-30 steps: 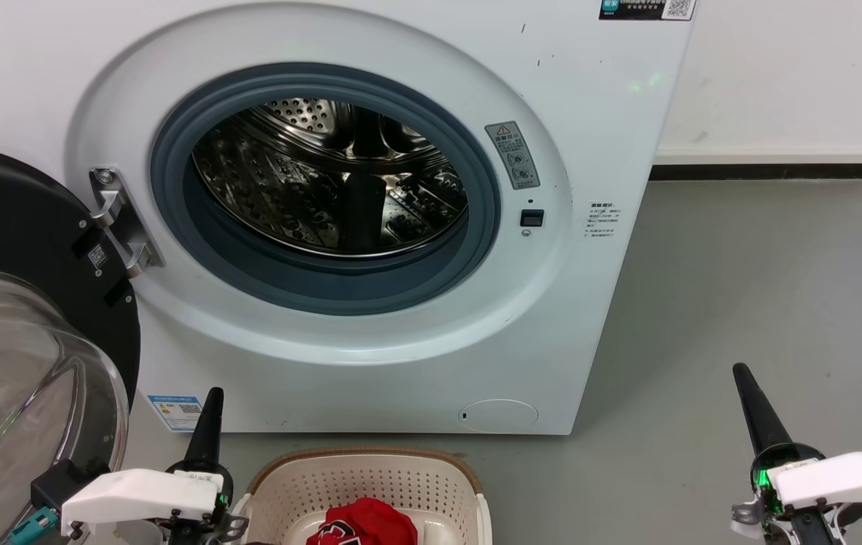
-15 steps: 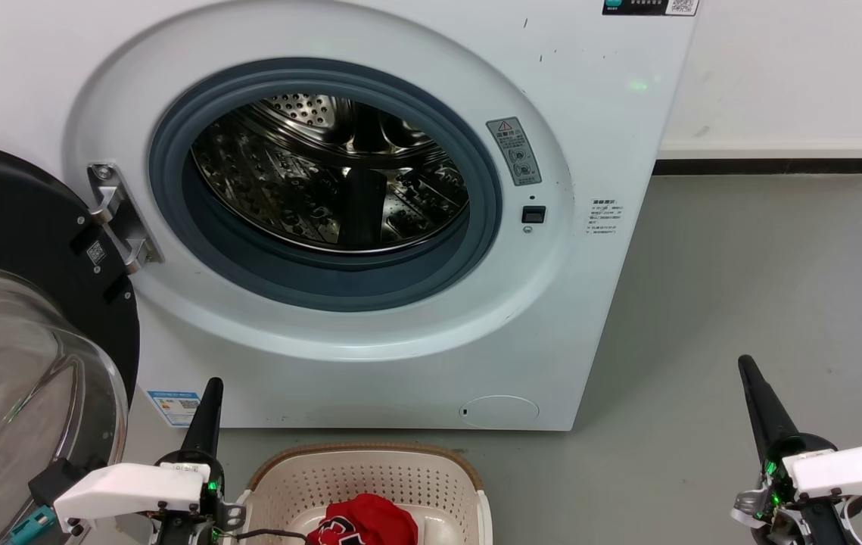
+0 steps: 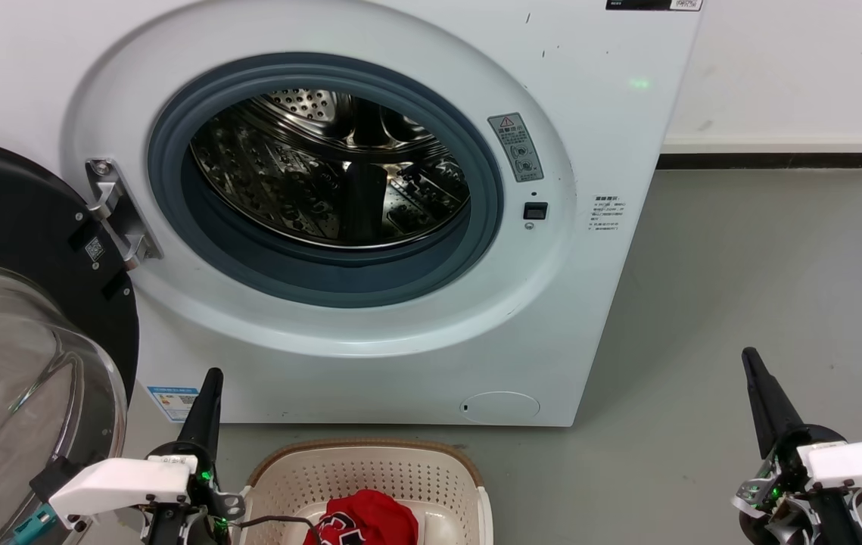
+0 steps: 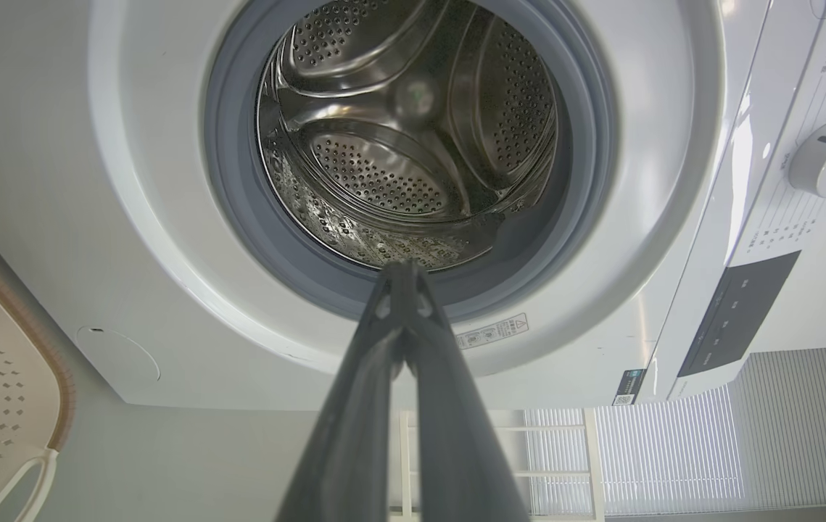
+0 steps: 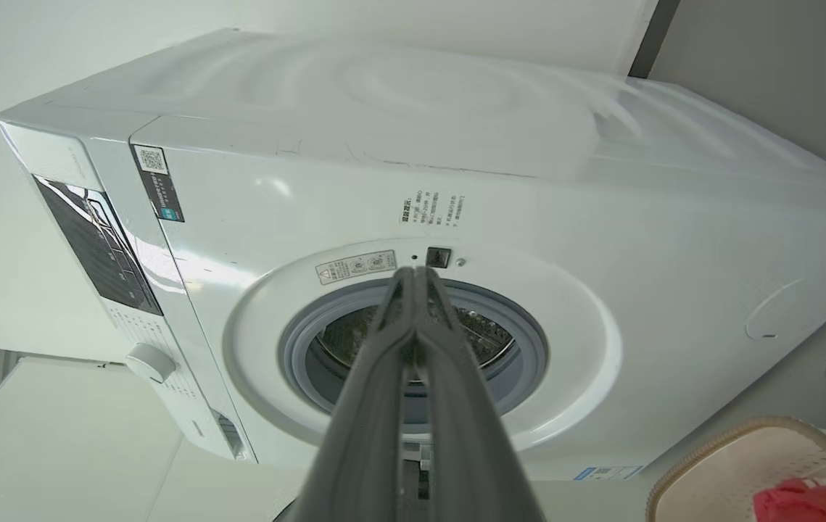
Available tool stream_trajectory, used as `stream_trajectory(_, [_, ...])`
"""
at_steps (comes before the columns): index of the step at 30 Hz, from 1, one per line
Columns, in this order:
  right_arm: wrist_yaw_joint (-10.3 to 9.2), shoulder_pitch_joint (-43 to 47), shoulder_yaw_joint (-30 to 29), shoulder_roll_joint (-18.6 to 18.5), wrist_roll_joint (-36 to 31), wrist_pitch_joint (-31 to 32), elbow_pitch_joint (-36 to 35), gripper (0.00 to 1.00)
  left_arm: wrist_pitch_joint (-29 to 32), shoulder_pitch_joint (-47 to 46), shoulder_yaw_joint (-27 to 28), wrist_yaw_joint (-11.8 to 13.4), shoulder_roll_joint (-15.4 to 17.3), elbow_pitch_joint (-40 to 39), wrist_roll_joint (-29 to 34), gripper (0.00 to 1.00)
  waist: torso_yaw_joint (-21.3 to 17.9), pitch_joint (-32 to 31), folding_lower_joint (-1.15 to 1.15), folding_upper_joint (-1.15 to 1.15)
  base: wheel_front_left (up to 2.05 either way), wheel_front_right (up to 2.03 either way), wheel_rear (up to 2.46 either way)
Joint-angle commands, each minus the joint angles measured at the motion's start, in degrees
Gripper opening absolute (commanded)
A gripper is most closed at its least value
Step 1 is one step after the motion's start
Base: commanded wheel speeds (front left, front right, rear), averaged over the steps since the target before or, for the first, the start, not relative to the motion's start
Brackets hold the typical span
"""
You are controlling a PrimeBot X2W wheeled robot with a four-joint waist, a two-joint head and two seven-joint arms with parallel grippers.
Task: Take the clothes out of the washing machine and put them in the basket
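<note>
The white washing machine (image 3: 597, 136) stands ahead with its door (image 3: 7, 318) swung open to the left. Its steel drum (image 3: 332, 174) shows no fabric inside; the same drum (image 4: 413, 138) looks bare in the left wrist view. A red garment (image 3: 366, 521) lies in the cream basket (image 3: 431, 473) at the bottom centre, also seen as red clothes (image 5: 797, 504) in the basket (image 5: 724, 464). My left gripper (image 3: 210, 378) is shut beside the basket's left rim, holding nothing. My right gripper (image 3: 749, 359) is shut over the floor at the lower right, also with nothing in it.
Grey floor (image 3: 763, 288) stretches to the right of the machine up to a white wall with a dark skirting strip (image 3: 771, 160). The open glass door bulges out at the left, close to my left arm.
The head camera has tilted slightly, so the machine sits a little higher in view. Both grippers have kept about the same height and stay shut. The red garment lies unmoved in the basket.
</note>
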Motion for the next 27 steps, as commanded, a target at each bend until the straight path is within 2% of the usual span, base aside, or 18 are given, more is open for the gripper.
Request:
stream_trajectory(1, [0.00,-1.1,-0.2,0.0,1.4,0.2,0.2,0.00,0.4,-0.9,0.3,-0.5,-0.1,0.1,-1.3,0.00,0.0,0.1,0.00,0.00,0.00,0.00,0.00])
stream_trajectory(15, [0.00,-2.1,-0.8,0.2,7.1,0.9,1.4,0.00,1.8,-1.6,0.9,-1.0,-0.3,0.7,-6.9,0.00,0.1,0.6,0.00,0.00,0.00,0.00,0.00])
stream_trajectory(27, [0.00,-2.2,-1.1,0.4,6.7,1.1,1.4,0.00,1.7,-1.6,0.9,-1.0,-0.3,0.6,-6.9,0.00,0.1,0.6,0.00,0.00,0.00,0.00,0.00])
